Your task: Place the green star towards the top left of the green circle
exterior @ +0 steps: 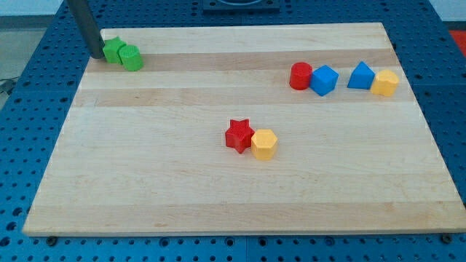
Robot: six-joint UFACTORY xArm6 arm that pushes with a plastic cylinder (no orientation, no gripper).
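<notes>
The green star (113,49) lies near the board's top left corner. The green circle (132,57) sits right against it, on its right and slightly lower. My tip (97,54) is at the end of the dark rod that comes down from the view's top left. The tip stands just left of the green star, touching or nearly touching it.
A red star (238,135) and a yellow hexagon (264,144) lie together mid-board. At the upper right sit a red cylinder (300,76), a blue cube (324,80), a blue triangle-like block (360,76) and a yellow block (385,83). The wooden board (218,196) lies on a blue perforated table.
</notes>
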